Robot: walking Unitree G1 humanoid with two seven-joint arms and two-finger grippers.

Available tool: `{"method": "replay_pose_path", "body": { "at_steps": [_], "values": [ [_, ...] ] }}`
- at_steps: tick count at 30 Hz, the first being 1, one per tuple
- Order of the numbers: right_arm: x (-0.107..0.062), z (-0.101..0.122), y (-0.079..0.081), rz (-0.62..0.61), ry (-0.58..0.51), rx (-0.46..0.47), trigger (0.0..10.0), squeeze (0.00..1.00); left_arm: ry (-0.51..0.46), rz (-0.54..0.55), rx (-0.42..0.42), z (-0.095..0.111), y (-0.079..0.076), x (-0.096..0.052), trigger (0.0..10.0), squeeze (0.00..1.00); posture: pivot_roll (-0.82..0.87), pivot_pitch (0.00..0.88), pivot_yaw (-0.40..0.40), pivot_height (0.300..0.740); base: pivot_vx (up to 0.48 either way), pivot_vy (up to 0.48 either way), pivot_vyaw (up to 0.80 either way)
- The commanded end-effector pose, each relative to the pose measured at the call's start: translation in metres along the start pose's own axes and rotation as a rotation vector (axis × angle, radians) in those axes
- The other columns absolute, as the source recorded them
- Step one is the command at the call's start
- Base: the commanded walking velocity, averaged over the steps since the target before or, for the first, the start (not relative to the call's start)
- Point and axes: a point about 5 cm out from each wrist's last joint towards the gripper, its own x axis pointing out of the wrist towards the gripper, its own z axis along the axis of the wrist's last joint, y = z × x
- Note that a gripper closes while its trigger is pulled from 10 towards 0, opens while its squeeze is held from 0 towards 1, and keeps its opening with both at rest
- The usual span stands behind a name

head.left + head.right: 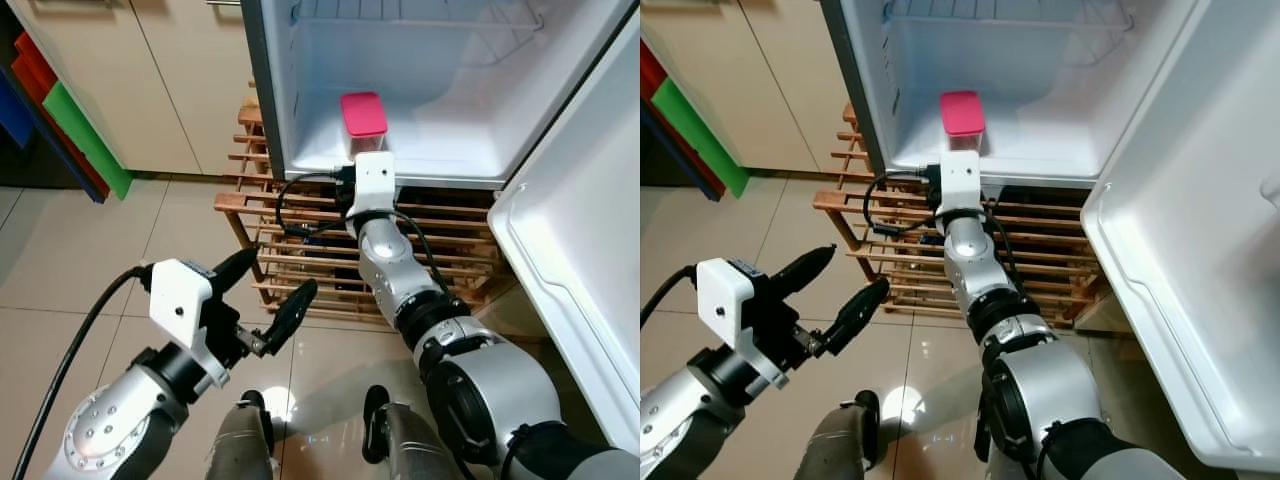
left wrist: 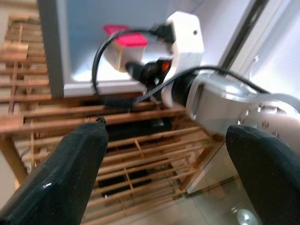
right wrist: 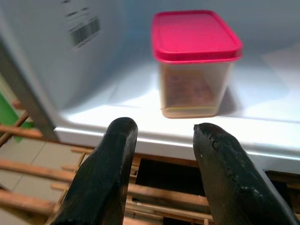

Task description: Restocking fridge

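Note:
A clear tub with a pink lid [image 1: 363,115] stands upright on the white floor of the open fridge [image 1: 440,150], near its front left corner. My right arm reaches up to the fridge's front edge. In the right wrist view the right gripper [image 3: 164,133] is open and holds nothing. Its fingertips stop just short of the tub [image 3: 194,65], outside the fridge lip. My left gripper [image 1: 280,272] hovers high over the tiled floor, open and empty, well apart from the fridge.
The fridge door [image 1: 580,230] swings open on the right. A slatted wooden rack [image 1: 300,260] sits under the fridge. A wire shelf [image 1: 420,15] spans the fridge above. Beige cabinets [image 1: 150,80] and coloured boards [image 1: 85,135] are at the left.

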Motion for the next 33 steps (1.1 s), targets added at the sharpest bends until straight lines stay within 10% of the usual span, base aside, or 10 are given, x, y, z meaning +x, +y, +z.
{"method": "replay_pose_path", "body": {
  "at_steps": [1,18,33],
  "values": [
    [0.002,0.001,-0.003,-0.016,0.009,0.032,10.0,0.00,0.004,0.018,-0.004,-0.001,-0.006,-0.003,10.0,0.00,0.27,0.396,0.007,0.740,0.000,0.000,0.00],
    [0.015,0.028,-0.010,-0.005,-0.008,0.037,10.0,0.00,0.036,0.106,-0.047,-0.006,-0.023,-0.022,10.0,0.00,0.32,0.441,-0.019,0.740,0.000,0.000,0.00],
    [0.022,0.059,0.018,0.099,-0.038,-0.003,10.0,0.00,0.088,0.171,-0.036,-0.005,-0.028,-0.045,10.0,0.00,0.41,0.448,-0.013,0.740,0.000,0.000,0.00]
  ]
}}
